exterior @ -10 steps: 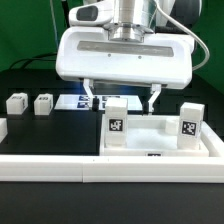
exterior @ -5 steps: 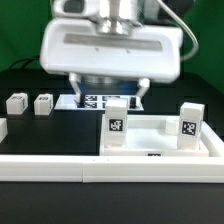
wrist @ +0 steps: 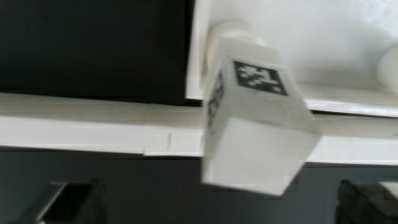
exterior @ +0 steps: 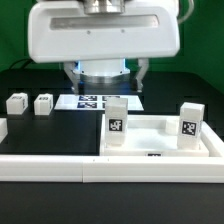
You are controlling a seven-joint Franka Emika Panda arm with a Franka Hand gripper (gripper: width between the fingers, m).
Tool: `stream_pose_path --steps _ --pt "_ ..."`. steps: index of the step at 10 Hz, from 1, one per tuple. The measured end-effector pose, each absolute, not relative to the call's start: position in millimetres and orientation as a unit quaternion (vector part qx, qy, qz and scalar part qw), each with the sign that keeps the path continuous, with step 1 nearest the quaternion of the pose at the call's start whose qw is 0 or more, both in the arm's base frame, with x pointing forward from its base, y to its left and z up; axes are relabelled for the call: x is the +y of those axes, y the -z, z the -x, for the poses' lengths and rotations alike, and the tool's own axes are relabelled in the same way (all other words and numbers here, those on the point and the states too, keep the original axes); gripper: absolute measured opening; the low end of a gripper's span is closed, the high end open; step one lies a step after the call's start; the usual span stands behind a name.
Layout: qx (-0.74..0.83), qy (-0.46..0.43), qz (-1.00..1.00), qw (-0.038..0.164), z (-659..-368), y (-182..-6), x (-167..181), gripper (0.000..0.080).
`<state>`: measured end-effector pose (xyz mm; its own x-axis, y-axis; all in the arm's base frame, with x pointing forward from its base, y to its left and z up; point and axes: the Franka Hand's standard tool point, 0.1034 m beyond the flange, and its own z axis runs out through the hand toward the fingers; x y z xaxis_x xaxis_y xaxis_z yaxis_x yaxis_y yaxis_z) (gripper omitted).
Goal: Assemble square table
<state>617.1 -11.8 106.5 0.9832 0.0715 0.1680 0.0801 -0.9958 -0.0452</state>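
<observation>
The white square tabletop (exterior: 160,135) lies at the exterior view's right, just behind the front rail. Two white tagged legs stand upright on it, one at its left corner (exterior: 116,123) and one at its right corner (exterior: 189,122). Two more small legs (exterior: 15,103) (exterior: 43,103) sit on the black mat at the left. My gripper (exterior: 103,78) hangs open well above the table, near the front rail, holding nothing. In the wrist view the left-corner leg (wrist: 258,115) stands below the open gripper (wrist: 222,203), with the tabletop (wrist: 329,45) beside it.
The long white border rail (exterior: 110,172) runs along the front edge and shows in the wrist view too (wrist: 89,125). The marker board (exterior: 100,101) lies flat behind the tabletop. Another white piece (exterior: 2,128) shows at the far left edge.
My gripper has risen and shifted toward the exterior view's left, away from the tabletop. Its jaws stayed open. The legs and tabletop have not moved.
</observation>
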Motion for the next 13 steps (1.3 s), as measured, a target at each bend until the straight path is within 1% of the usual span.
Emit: stream_pose_path --steps 2,6,7,9,10,11,13 --pt "-0.038 0.084 0.995 0.026 -622 -105.9 -8 0.0648" --pt "-0.033 0.08 0.996 0.027 -620 -102.6 -9 0.0648" --pt "-0.009 0.055 0.998 0.036 -611 -93.7 -12 0.0648" --pt "0.039 0.01 0.998 0.048 -602 -84.9 -6 0.0648" --pt "0.052 -0.01 0.997 0.053 -602 -82.7 -5 0.0648" --pt "0.071 -0.018 0.996 0.053 -606 -84.8 -2 0.0648" --pt "0.07 -0.017 0.996 0.053 -607 -85.3 -2 0.0648"
